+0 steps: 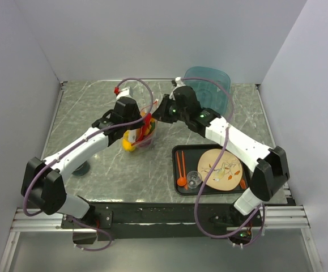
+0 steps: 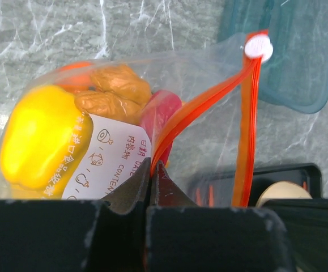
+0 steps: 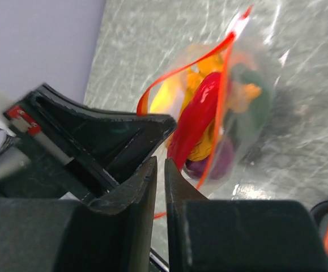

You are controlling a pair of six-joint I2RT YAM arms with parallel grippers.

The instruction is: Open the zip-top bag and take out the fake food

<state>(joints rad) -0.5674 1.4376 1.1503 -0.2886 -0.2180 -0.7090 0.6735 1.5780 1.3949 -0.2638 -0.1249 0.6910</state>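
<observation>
The zip-top bag (image 1: 141, 137) hangs above the table's middle, held by my left gripper. My left gripper (image 1: 145, 121) is shut on its orange-red zip strip (image 2: 200, 105); the jaws meet on the strip in the left wrist view (image 2: 152, 165). The white slider (image 2: 258, 47) sits at the strip's far end, and the strip is split into two lines. My right gripper (image 1: 154, 117) is nearly shut beside the bag, with nothing in the narrow gap (image 3: 161, 162). The fake food is inside the bag: a yellow pepper (image 2: 39, 136), brown pieces (image 2: 118, 82), a red pepper (image 3: 200, 113), and purple and green pieces.
A translucent blue tub (image 1: 209, 85) stands at the back right, just behind the bag. A black tray (image 1: 178, 152) at the front right holds a round plate (image 1: 220, 168), an orange spoon (image 1: 181, 170) and a small clear cup (image 1: 194, 179). Walls enclose the table.
</observation>
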